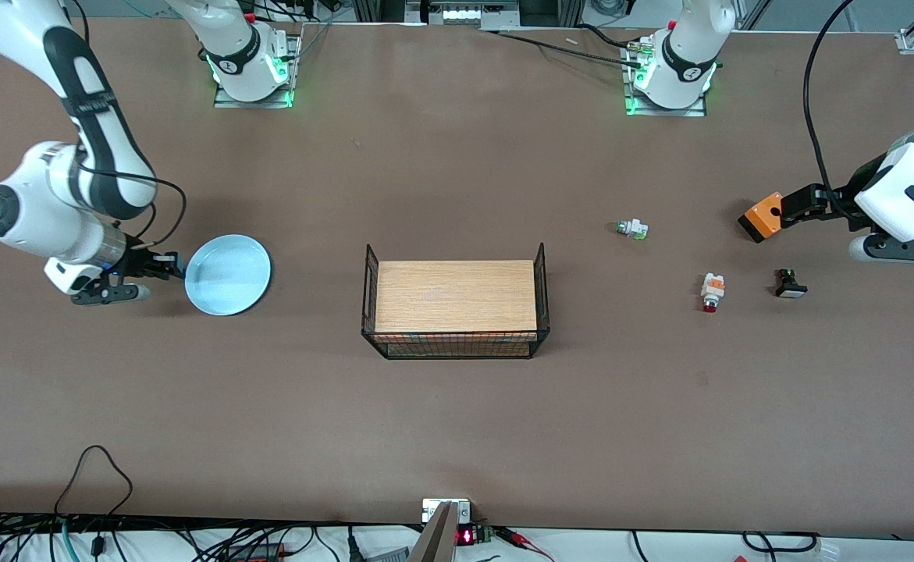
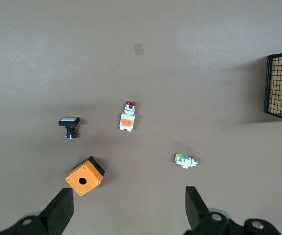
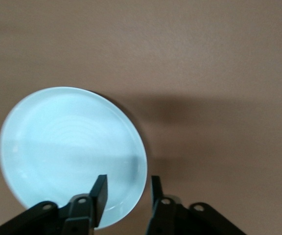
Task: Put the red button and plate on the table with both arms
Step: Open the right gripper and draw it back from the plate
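The light blue plate (image 1: 228,275) lies on the brown table (image 1: 457,437) toward the right arm's end. My right gripper (image 1: 169,266) is low at the plate's edge; in the right wrist view (image 3: 128,192) its fingers are open and stand astride the plate's rim (image 3: 142,166), one over the inside, one outside. The red button (image 1: 712,292) lies on the table toward the left arm's end, and shows in the left wrist view (image 2: 127,117). My left gripper (image 1: 796,207) is wide open and empty (image 2: 129,208) above the table, beside an orange box.
An orange box (image 1: 763,216) with a hole lies by the left gripper (image 2: 84,176). A white-and-green part (image 1: 633,229) and a black white-capped button (image 1: 789,284) lie near the red button. A wood-topped black wire rack (image 1: 455,308) stands mid-table.
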Controlling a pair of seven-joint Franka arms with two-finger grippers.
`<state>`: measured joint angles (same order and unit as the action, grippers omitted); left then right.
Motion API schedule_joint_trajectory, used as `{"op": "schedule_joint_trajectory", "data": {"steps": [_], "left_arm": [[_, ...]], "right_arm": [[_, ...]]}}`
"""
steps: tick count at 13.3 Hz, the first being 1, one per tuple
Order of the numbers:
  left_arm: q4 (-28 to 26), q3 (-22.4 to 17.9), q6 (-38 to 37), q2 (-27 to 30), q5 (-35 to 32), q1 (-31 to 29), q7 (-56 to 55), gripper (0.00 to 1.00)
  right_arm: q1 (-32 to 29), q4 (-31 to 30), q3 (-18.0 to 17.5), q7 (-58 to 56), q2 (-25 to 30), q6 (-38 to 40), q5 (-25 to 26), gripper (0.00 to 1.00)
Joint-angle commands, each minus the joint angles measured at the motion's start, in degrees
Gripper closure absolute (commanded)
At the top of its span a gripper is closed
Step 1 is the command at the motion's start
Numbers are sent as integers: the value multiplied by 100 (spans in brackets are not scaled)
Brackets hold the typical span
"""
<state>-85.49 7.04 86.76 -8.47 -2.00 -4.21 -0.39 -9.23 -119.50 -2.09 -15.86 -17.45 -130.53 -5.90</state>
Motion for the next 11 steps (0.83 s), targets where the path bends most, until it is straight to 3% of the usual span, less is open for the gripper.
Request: {"op": "schedule_joint_trajectory", "data": {"steps": [1, 6, 9, 11], "left_arm": [[-203, -19, 165, 186, 24, -1, 109, 0], [-249, -19, 298, 214, 24, 8, 109, 0], [-231, -19, 333, 205, 16, 8, 135, 0], [-231, -10, 368, 196, 24, 17, 144, 0]], "right_arm": [[105, 890, -72, 600, 216, 1420, 62, 0], [728, 2472, -72, 1716, 374, 3258, 519, 0], [764, 3553, -72, 1991, 470, 4454, 599, 0], [729, 3846, 85, 1930, 611, 4765, 599, 0]]}}
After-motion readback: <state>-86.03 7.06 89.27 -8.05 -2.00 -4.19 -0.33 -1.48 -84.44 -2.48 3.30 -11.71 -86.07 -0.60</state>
